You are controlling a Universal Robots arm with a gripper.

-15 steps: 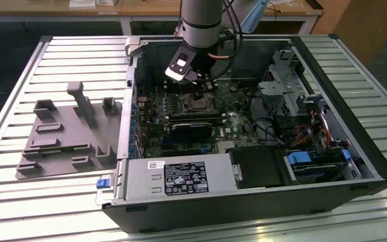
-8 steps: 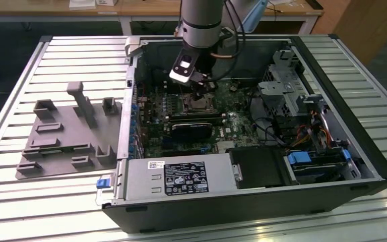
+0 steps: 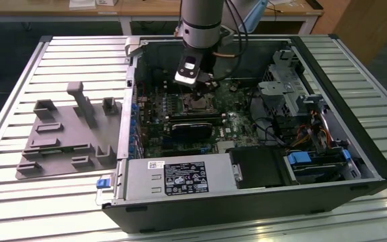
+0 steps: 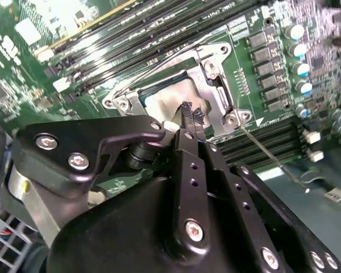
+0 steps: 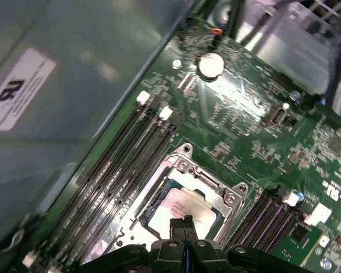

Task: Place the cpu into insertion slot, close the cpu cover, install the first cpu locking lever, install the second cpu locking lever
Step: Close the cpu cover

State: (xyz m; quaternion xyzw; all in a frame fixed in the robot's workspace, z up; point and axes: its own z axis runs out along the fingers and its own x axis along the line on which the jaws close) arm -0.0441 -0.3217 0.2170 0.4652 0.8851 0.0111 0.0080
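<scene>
The gripper (image 4: 190, 116) has its two black fingers pressed flat together with nothing between them. The tips come straight down on the middle of the cpu (image 4: 162, 105); whether they press it or stop just short, I cannot tell. In the first wrist view the gripper (image 5: 183, 223) stands over the same pale metal top of the cpu (image 5: 182, 206).

The chip lies flat, metal face up, its edges square with the insertion slot (image 3: 195, 104) on the green board. The cpu cover (image 5: 213, 176) frames it, screw heads at the corners. A thin wire lever (image 4: 273, 159) runs out from one corner of the socket.

The computer case (image 3: 341, 151) lies open on a slatted table (image 3: 18, 65). A white label (image 3: 183, 176) with dark print sits on its power supply, and another label (image 5: 20, 88) is on the case wall.
</scene>
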